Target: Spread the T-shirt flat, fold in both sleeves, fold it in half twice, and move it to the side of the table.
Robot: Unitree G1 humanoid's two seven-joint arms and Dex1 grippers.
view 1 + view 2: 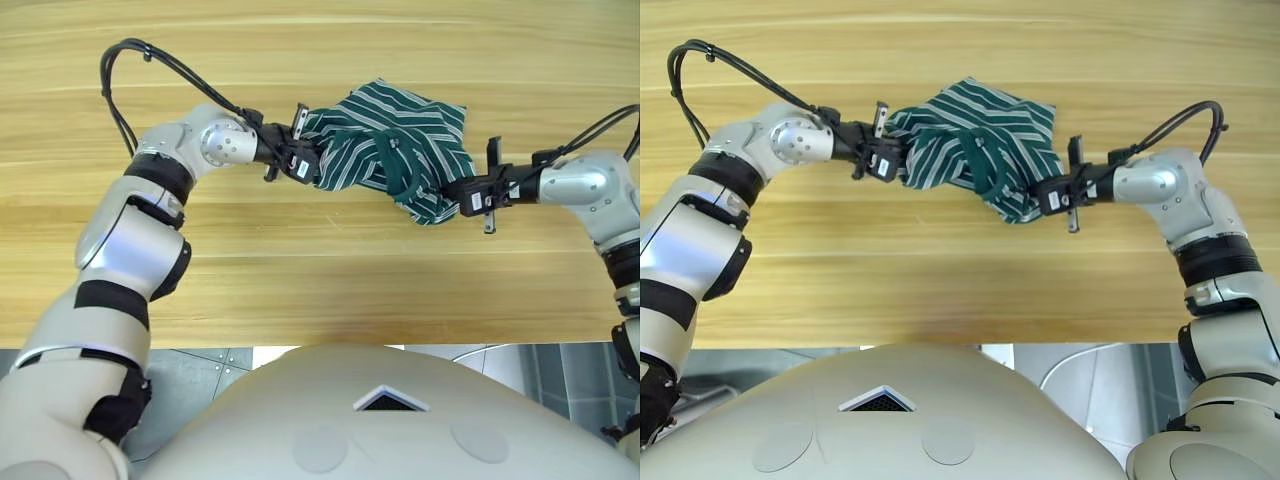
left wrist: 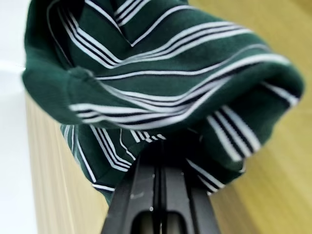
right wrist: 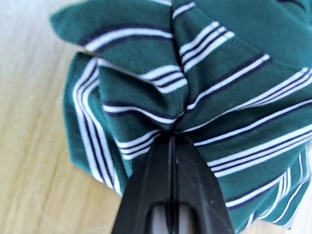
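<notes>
The left tool [image 1: 308, 163] is clamped on the nine o'clock edge of the bunched green striped shirt [image 1: 385, 145]. The shirt sits toward twelve o'clock on the worktop [image 1: 300, 270], perhaps lifted slightly. The right tool [image 1: 452, 193] is pinched shut on its four o'clock corner.

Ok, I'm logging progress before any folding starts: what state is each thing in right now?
T-shirt: bunched and crumpled, not spread flat, pinched at two opposite sides.
left gripper: shut on the T-shirt's side nearer the robot's left.
right gripper: shut on the T-shirt's side nearer the robot's right.
</notes>
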